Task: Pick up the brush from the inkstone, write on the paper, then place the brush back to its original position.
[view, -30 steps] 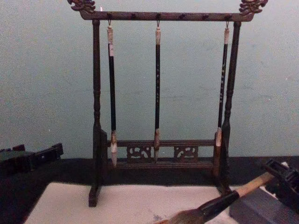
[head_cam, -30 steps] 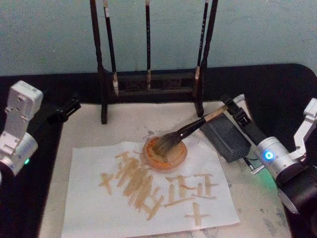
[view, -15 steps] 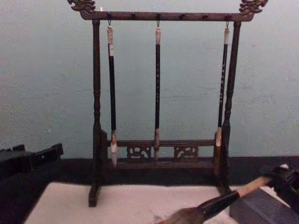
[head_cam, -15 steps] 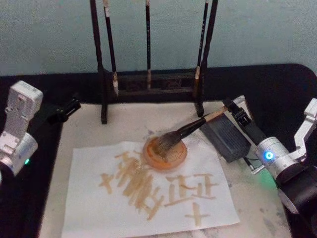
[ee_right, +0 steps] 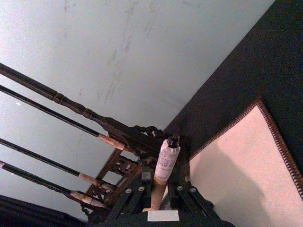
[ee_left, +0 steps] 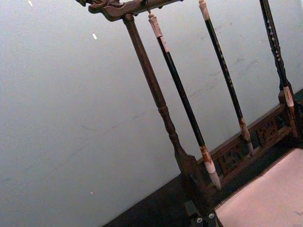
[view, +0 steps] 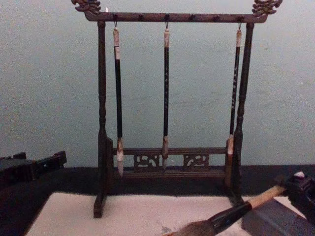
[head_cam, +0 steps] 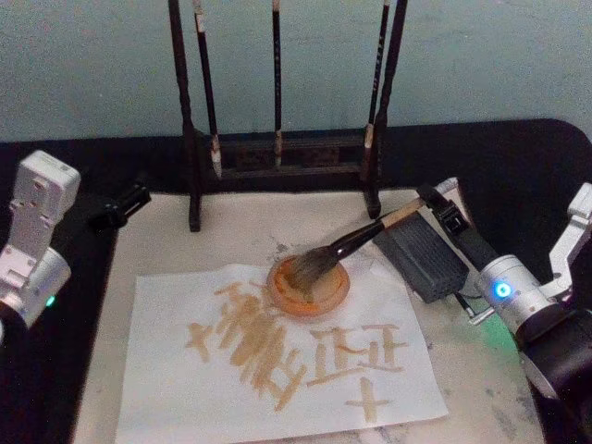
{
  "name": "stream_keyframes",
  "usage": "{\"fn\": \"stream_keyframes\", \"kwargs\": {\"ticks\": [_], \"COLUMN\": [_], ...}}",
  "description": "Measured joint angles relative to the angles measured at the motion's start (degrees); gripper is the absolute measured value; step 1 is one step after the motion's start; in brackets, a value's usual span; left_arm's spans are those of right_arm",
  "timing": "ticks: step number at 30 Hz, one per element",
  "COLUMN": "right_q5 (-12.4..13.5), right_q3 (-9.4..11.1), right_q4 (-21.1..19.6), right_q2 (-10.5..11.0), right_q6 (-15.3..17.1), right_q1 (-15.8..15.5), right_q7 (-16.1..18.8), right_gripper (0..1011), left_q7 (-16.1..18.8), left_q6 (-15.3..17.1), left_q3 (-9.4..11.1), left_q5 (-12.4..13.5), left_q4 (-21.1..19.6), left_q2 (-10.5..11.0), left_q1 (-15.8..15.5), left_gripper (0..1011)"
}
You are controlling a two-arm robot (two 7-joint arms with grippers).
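At the inkstone's (head_cam: 421, 254) far end, the right gripper (head_cam: 431, 207) grasps the brush (head_cam: 356, 240) near its capped end. The handle slants down to the left, with the bristles resting in an orange dish (head_cam: 340, 294) on the paper's (head_cam: 185, 388) far edge. The left gripper (head_cam: 120, 205) is parked at left, well apart.

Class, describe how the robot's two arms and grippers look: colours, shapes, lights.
Both grippers are black and clamp-like: the left gripper, the right gripper. The left arm has a white boxy housing joined to a silver-grey cylinder with a green light. The right arm is a silver cylinder with a glowing blue light, then black.
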Motion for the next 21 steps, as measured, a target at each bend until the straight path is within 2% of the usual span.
{"fn": "stream_keyframes", "kwargs": {"ticks": [18,21], "right_q5": [-0.01,-1.35], "right_q3": [0.00,-0.64], "right_q4": [0.05,-1.17], "right_q2": [0.00,0.76], "right_q6": [0.01,-0.51], "right_q1": [0.00,-0.19], "right_q7": [-0.04,-0.13], "right_gripper": [204,204], "left_q7": [0.00,0.00], "left_q6": [0.00,0.00], "left_q3": [0.00,0.00], "left_q5": [0.00,0.00], "left_q4": [0.00,0.00], "left_q2": [0.00,0.00], "left_q1": [0.00,0.00], "left_gripper": [1002,1002]}}
